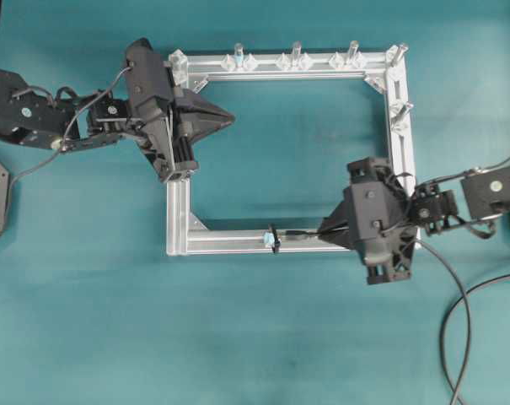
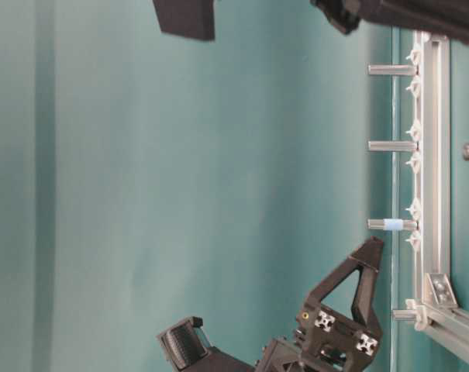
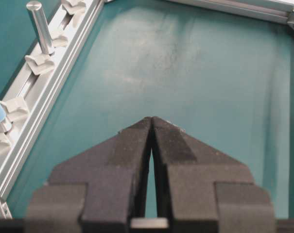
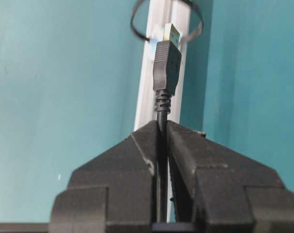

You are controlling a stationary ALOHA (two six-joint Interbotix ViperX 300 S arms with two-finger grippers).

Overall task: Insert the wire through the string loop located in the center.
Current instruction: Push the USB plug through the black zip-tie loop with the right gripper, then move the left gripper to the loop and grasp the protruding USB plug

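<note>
Jaws, left gripper [image 3: 151, 121]: pressed together at the tips, nothing between them; it hovers above the mat inside the frame's upper left corner.
Jaws, right gripper [image 4: 162, 127]: clamped narrowly on the wire [image 4: 166, 68] just behind its plug, so the plug sticks out ahead of the fingertips.
Mat [image 1: 263, 337]: teal, covers the whole table under everything.
Frame [image 1: 398, 160]: silver rectangle of metal bars lying flat on the mat; the left arm sits over its upper left corner, the right arm over its lower right corner.
Pegs [image 1: 296, 52]: short upright posts in pale brackets along the top bar and upper right side; one in the left wrist view has a pale blue band.
Wire: black, runs along the bottom bar; its metal tip points at the loop and sits just short of or at its opening, which of the two I cannot tell.
Loop [image 4: 137, 22]: thin black ring standing around the bottom bar near its middle, with a small pale blue piece at its base in the overhead view.
</note>
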